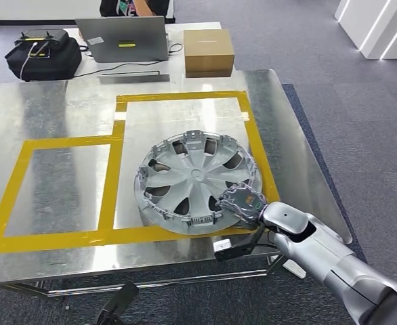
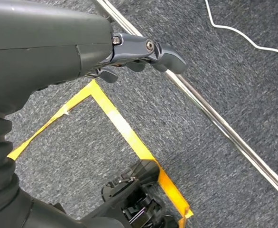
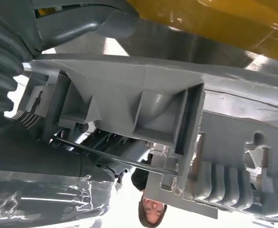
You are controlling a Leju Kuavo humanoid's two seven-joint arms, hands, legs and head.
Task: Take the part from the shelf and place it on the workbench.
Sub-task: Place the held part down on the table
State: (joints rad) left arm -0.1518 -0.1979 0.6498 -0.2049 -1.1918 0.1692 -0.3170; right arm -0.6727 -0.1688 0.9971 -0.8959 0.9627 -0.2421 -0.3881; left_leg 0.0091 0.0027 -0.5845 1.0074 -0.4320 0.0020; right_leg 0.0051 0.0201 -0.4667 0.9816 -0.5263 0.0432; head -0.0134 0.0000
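1. While my right hand (image 1: 243, 202) is closed on the rim of the wheel cover (image 1: 196, 181), any sideways pull of my arm could drag the cover across the slick metal workbench (image 1: 58, 108) and out of the yellow tape frame (image 1: 181, 98) it lies in.
2. Because the cover's near-right rim sits close to the workbench's near edge and partly over the tape line there, I judge that a careless release could tip or slide it toward that edge.
3. In my right wrist view, ribs and clips of the cover's rim (image 3: 159, 109) sit right against my fingers, so a finger could snag there as I let go and lift the part with it.
4. The wheel cover lies flat, inner side up, in the right taped frame, toward the workbench's near-right corner.
5. My right hand pinches its near-right rim, resting on top of it, with my arm coming in from the near-right corner.
6. My left hand (image 2: 144, 50) hangs over the carpet (image 2: 209, 57), fingers loosely spread, holding nothing, well apart from the cover.
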